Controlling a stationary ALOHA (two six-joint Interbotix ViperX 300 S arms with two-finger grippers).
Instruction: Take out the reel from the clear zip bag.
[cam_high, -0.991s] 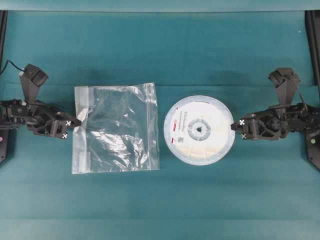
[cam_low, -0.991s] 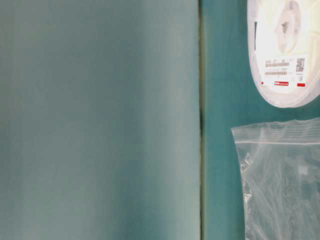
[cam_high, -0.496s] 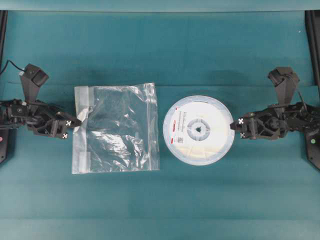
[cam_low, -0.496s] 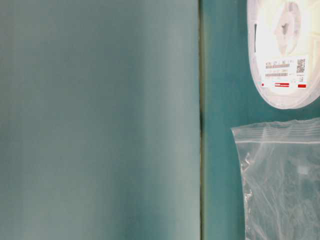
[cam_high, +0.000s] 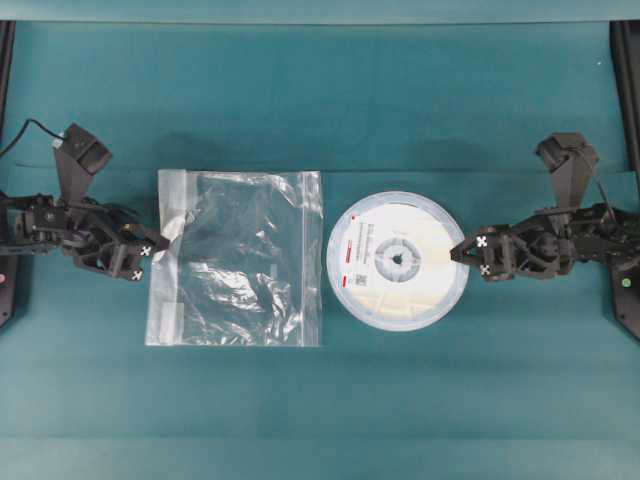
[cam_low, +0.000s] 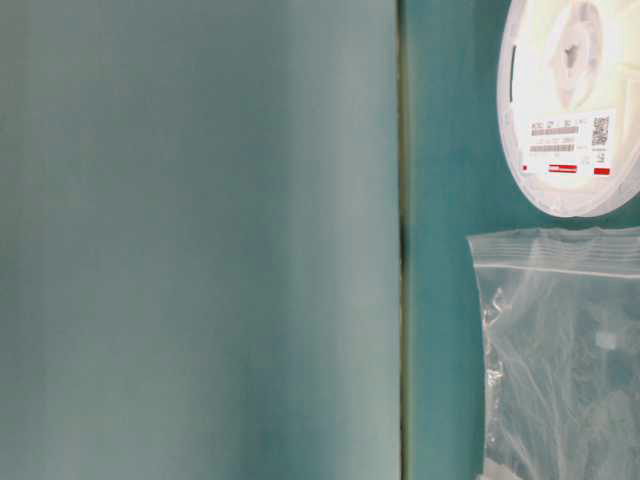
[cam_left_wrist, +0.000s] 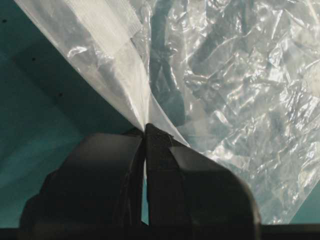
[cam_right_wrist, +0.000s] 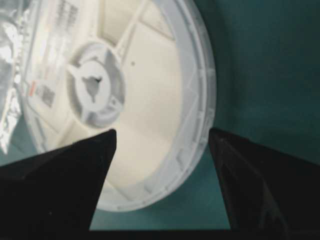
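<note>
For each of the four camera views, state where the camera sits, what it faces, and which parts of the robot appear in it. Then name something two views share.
Overhead exterior: above the table, looking straight down; both arms show, with the left gripper and right gripper.
Table-level exterior: above the table, looking down on its top; shows the reel and the clear zip bag; no robot parts.
Left wrist-mounted: on the left arm; its shut fingers pinch the bag's edge.
Right wrist-mounted: on the right arm; open fingers straddle the reel's rim.
Shared: overhead and table-level views both show reel and bag lying apart.
</note>
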